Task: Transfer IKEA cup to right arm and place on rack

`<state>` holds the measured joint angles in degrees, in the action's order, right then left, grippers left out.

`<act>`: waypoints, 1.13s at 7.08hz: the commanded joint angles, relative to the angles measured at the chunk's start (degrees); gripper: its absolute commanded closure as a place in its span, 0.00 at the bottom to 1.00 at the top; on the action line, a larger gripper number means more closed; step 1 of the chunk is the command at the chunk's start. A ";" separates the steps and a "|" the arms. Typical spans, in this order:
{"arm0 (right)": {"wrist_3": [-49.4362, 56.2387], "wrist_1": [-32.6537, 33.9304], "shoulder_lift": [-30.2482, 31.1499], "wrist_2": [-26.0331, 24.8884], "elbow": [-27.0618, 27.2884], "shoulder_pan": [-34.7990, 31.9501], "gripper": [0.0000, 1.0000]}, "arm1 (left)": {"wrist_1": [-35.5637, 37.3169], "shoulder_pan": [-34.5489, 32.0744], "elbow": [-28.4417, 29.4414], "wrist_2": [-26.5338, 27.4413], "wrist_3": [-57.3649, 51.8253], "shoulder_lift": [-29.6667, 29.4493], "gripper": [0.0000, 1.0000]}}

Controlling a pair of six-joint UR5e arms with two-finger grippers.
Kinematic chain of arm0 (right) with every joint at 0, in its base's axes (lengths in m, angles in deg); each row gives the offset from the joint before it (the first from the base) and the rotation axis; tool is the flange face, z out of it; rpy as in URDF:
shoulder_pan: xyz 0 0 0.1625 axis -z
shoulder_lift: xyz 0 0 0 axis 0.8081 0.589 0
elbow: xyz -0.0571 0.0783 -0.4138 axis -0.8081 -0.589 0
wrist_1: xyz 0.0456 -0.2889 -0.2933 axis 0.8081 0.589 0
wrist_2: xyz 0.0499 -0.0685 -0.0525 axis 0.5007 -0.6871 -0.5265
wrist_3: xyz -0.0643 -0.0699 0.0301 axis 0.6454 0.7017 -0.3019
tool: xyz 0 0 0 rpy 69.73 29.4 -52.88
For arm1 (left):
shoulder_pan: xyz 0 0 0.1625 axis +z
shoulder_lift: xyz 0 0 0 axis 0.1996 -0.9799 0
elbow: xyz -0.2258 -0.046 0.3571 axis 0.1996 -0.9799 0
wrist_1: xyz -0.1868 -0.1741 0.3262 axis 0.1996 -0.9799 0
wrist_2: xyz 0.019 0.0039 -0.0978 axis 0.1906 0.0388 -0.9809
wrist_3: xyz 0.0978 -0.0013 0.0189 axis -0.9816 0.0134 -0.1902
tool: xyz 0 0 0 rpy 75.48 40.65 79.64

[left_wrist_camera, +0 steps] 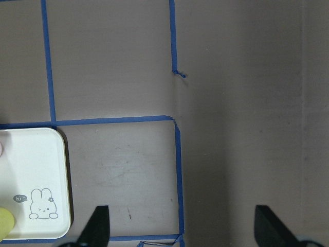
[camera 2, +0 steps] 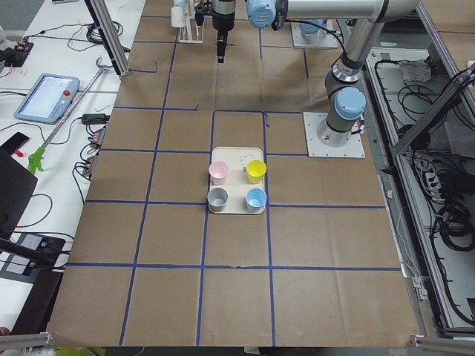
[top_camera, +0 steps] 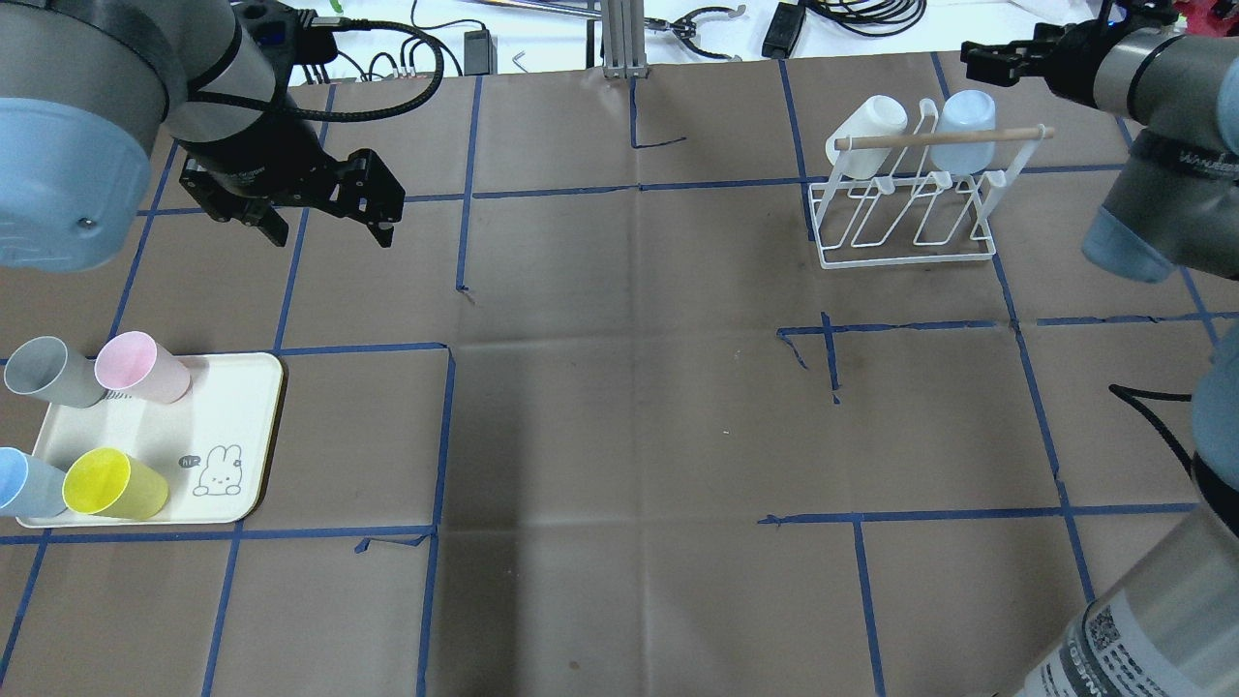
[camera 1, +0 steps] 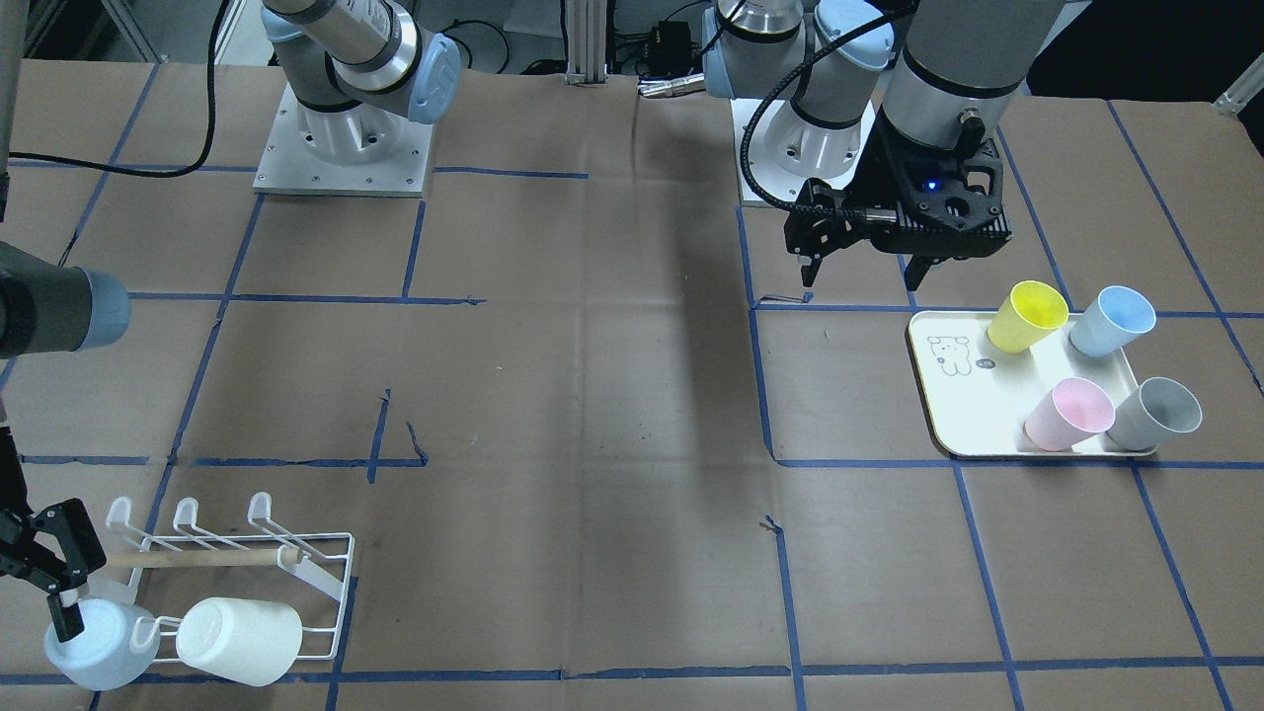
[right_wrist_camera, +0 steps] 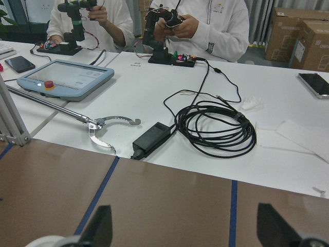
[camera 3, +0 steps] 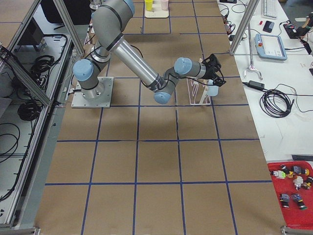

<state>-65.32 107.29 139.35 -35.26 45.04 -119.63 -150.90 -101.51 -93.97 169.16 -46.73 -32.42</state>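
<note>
The white wire rack (top_camera: 905,242) with its wooden dowel stands at the table's far right and also shows in the front view (camera 1: 296,553). A white cup (top_camera: 871,121) and a pale blue cup (top_camera: 968,116) hang on it. My right gripper (camera 1: 59,592) is right by the pale blue cup (camera 1: 94,647). In the right wrist view its jaws stand wide apart with nothing between them (right_wrist_camera: 185,231). My left gripper (top_camera: 329,227) is open and empty, above the table just beyond the tray (top_camera: 242,407), as the left wrist view (left_wrist_camera: 182,231) shows.
The cream tray (camera 1: 963,395) holds a yellow cup (camera 1: 1027,316), a blue cup (camera 1: 1111,321), a pink cup (camera 1: 1066,415) and a grey cup (camera 1: 1155,413). Operators, cables and a teach pendant (right_wrist_camera: 67,77) lie beyond the table's far edge.
</note>
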 commanded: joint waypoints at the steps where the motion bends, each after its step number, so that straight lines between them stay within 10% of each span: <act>1: -0.09 -16.62 4.95 -1.94 -2.93 -0.38 0.00 | 0.00 0.00 0.01 0.00 0.06 -0.07 0.00; 5: -4.62 -46.98 13.74 -22.56 -7.43 -12.83 0.00 | 0.17 0.00 -0.17 0.18 1.02 -0.07 0.00; 8: -18.70 -74.75 25.51 -24.45 -7.61 -18.29 0.00 | 0.17 0.17 -0.26 0.18 1.90 0.01 0.00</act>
<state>-79.65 43.34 160.13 -58.97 37.47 -135.92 -150.78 -101.41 -94.24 169.31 -45.32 -32.44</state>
